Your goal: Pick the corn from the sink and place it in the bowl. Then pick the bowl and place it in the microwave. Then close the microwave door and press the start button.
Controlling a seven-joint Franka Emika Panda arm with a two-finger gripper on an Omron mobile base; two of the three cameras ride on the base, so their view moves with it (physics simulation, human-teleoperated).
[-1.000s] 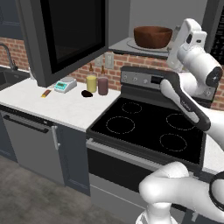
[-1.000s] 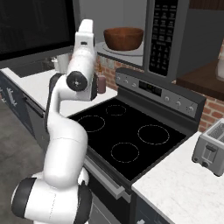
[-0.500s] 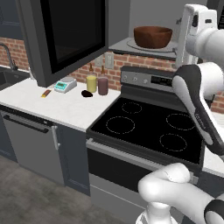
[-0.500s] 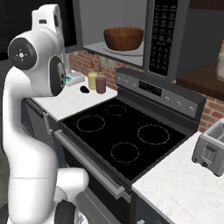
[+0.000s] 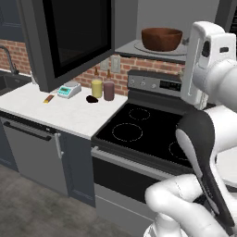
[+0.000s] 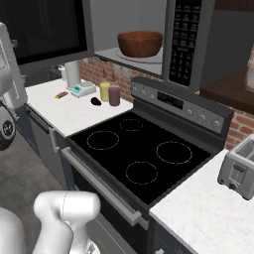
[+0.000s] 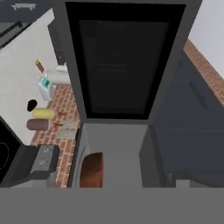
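Bowl in the open microwave, door swung wide

Left base view: the bowl sits on the turntable inside the microwave, and the door hangs open over the worktop. Right base view: the keypad beside the bowl and a toaster show; its labels are too small to read. Hand view: the door is seen face-on, with what seems the bowl's edge below it. The fingers are spread wide, gripping nothing.
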